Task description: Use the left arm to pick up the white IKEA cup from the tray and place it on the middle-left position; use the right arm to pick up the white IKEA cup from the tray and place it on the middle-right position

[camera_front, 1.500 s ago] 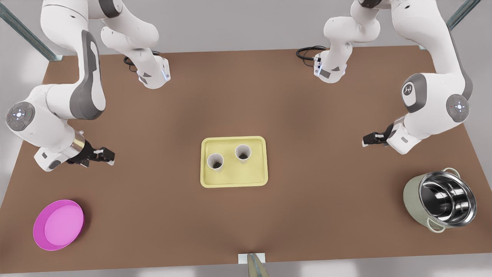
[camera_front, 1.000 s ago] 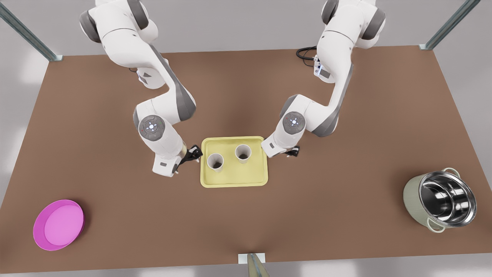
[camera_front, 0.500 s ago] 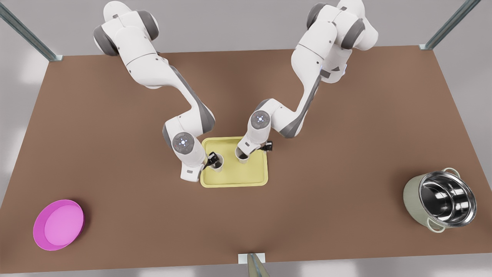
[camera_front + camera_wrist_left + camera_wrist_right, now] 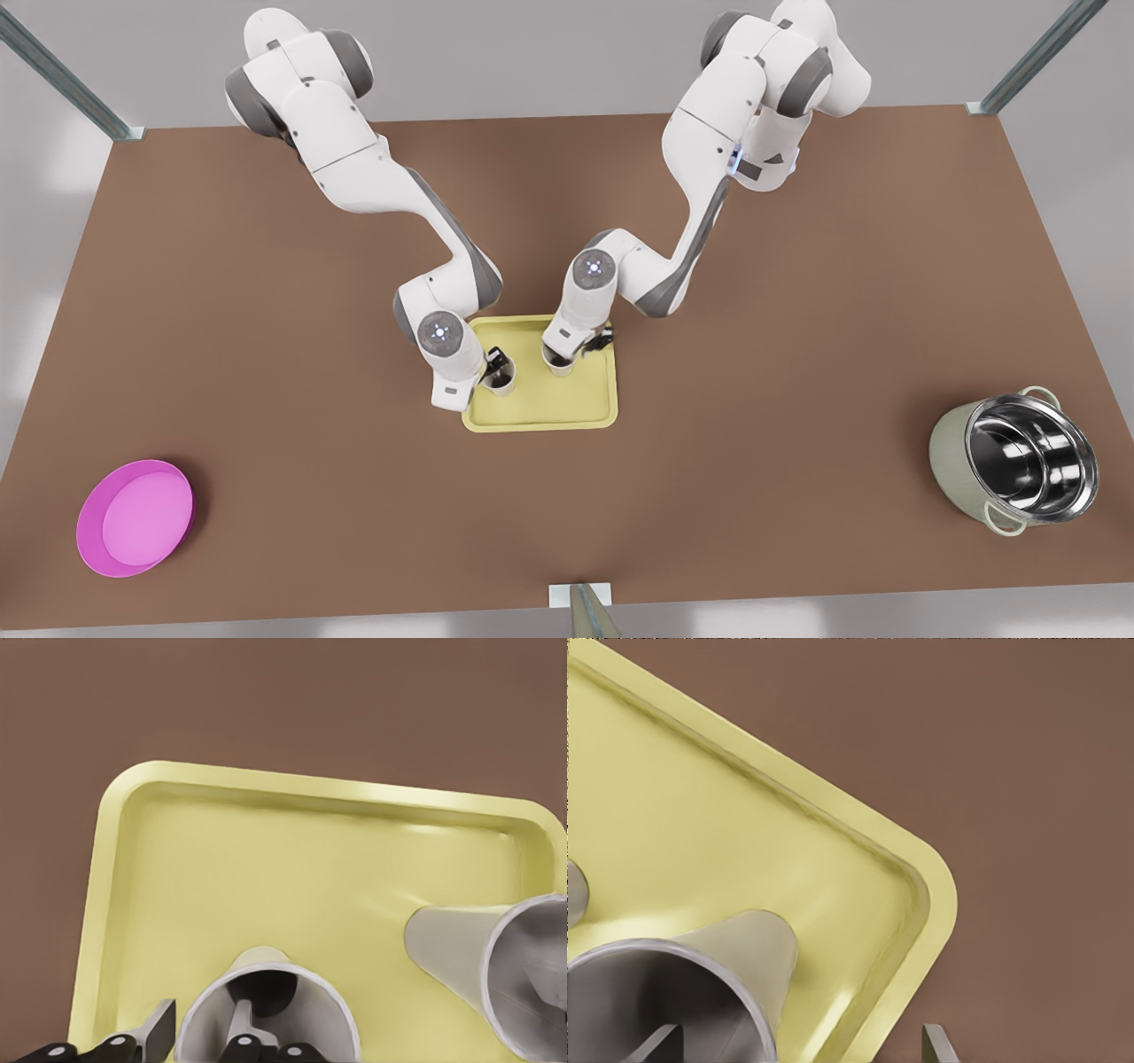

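Observation:
The pale yellow tray (image 4: 549,403) lies mid-table with two white cups upright on it. My left gripper (image 4: 493,361) is down at the cup (image 4: 505,381) on the front view's left. In the left wrist view that gripper (image 4: 199,1032) is open and straddles the wall of this cup (image 4: 266,992), one finger inside and one outside. The second cup (image 4: 496,948) stands beside it. My right gripper (image 4: 578,348) is over the other cup (image 4: 558,365). In the right wrist view it (image 4: 797,1045) is open wide across the wall of that cup (image 4: 682,983), on the tray (image 4: 700,815).
A round magenta dish (image 4: 135,518) sits near the front corner on the front view's left. A shiny steel pot (image 4: 1019,461) with handles stands at the front right. A metal post (image 4: 585,611) rises at the table's front edge. Brown tabletop (image 4: 797,310) surrounds the tray.
Both arms swung in from the table's sides to the tray and came down onto the cups. Over the last half second they settled slightly lower; the cups have not moved.

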